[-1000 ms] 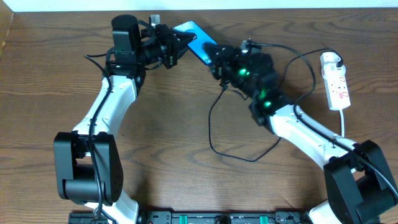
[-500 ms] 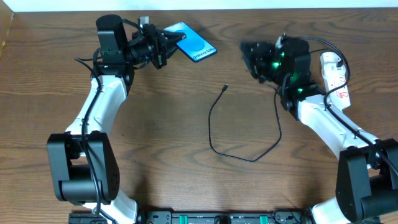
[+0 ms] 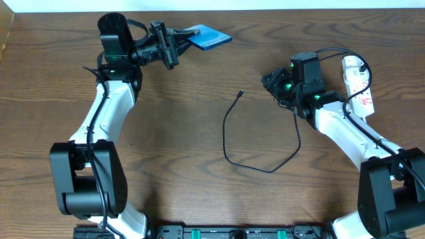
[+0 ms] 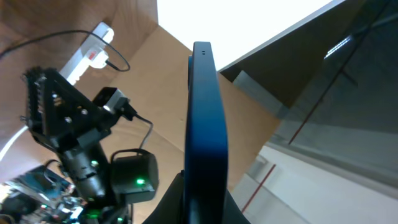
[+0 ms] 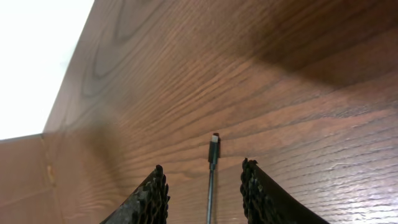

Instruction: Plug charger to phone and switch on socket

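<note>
My left gripper is shut on the blue phone and holds it tilted above the table's far edge. In the left wrist view the phone shows edge-on between the fingers. The black charger cable lies in a loop on the table, its connector tip free. My right gripper is open, just right of the tip. In the right wrist view the tip lies between the open fingers. The white socket strip lies at the far right with the white plug in it.
The brown wooden table ends at a white wall at the back. The right arm and the socket strip show in the left wrist view. The cable runs under the right forearm toward the strip.
The right gripper left the phone, swung right, then came down behind the cable tip. The cable tip dropped onto the table. The left gripper lifted and tilted the phone.
</note>
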